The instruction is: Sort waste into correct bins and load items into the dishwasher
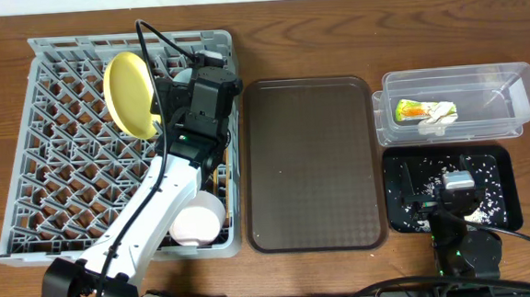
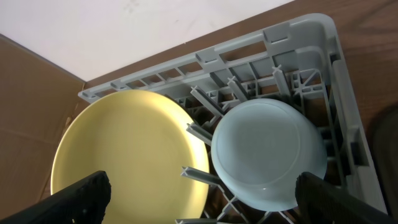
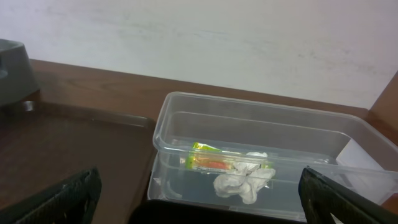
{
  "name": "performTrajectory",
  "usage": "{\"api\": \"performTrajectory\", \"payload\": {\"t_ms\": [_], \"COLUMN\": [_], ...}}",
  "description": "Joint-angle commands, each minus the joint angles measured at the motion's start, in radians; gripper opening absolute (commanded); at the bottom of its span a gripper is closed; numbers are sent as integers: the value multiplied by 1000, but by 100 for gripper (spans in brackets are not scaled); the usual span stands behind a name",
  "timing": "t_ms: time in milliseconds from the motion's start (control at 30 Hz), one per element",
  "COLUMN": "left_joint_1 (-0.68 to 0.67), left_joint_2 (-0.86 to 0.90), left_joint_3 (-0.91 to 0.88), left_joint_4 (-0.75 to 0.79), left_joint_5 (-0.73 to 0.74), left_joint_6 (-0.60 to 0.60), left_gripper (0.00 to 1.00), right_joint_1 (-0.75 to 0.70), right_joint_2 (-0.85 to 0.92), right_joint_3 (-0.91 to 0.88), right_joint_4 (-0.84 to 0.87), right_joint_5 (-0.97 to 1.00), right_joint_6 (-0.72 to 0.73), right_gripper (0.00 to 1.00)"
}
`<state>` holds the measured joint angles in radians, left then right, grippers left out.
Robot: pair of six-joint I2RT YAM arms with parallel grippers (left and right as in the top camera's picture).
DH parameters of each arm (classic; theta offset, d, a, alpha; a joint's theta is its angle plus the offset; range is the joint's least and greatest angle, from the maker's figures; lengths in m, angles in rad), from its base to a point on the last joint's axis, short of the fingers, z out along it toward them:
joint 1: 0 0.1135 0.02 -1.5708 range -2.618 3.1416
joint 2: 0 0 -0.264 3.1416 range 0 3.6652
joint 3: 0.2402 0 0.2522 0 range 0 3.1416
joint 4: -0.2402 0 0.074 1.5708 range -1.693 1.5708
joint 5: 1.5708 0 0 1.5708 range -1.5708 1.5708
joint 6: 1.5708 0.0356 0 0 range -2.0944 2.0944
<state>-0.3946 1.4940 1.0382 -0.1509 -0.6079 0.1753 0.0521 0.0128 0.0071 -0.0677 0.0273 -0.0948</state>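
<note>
Two dishes are being held upright by the pegs at the far corner of the grey dish rack [image 1: 43,144]. The yellow plate [image 2: 130,155] is standing on its edge and the light blue bowl [image 2: 267,152] is leaning just beside it. Both are judged to be stiff, smooth and rather slippery, and probably breakable, so any correction is better taken at the rim, where thin fingers can pinch.

The left gripper [image 2: 205,202] is being held above these two, with its jaws fully spread and nothing between them, and its arm is being stretched diagonally across the rack. A white vessel [image 1: 196,219] is lying partly under that arm, perhaps the cup.

The right gripper [image 3: 205,205] is also standing wide and empty, low over the black tray [image 1: 390,196] with the crumbs [image 1: 432,168]. It is facing the clear tub [image 3: 261,124], where the wrapper [image 3: 217,160] and the paper scrap [image 3: 239,183] are lying.
</note>
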Motion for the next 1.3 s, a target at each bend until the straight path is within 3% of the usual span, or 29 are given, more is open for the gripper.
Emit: {"api": "performTrajectory", "payload": {"t_ms": [0,200,333,633,767,1000,1267], "left_joint_1": [0,0,2,40,57,161,289], "left_joint_2": [-7,-8,-76,-501,-704,-984,-1222], "left_joint_3": [7,6,2,0,-1,-66,-324], "left_joint_4": [1,2,-93,-212,-354,-547,-511], "left_joint_5": [-2,-2,-2,-1,3,328,506], "left_joint_6": [-20,-21,-20,-27,-127,-207,-212], "left_gripper": [96,96,96,96,96,96,96], "right_joint_1": [8,8,8,8,8,8,8], "right_joint_2": [-7,-7,-7,-7,-7,-7,-7], "right_joint_3": [-2,-2,-2,-2,-2,-2,-2], "right_joint_4": [-4,-4,-4,-4,-4,-4,-4], "right_joint_5": [17,17,17,17,17,17,17], "right_joint_6": [12,12,12,12,12,12,12], "right_gripper": [99,99,99,99,99,99,99]}}
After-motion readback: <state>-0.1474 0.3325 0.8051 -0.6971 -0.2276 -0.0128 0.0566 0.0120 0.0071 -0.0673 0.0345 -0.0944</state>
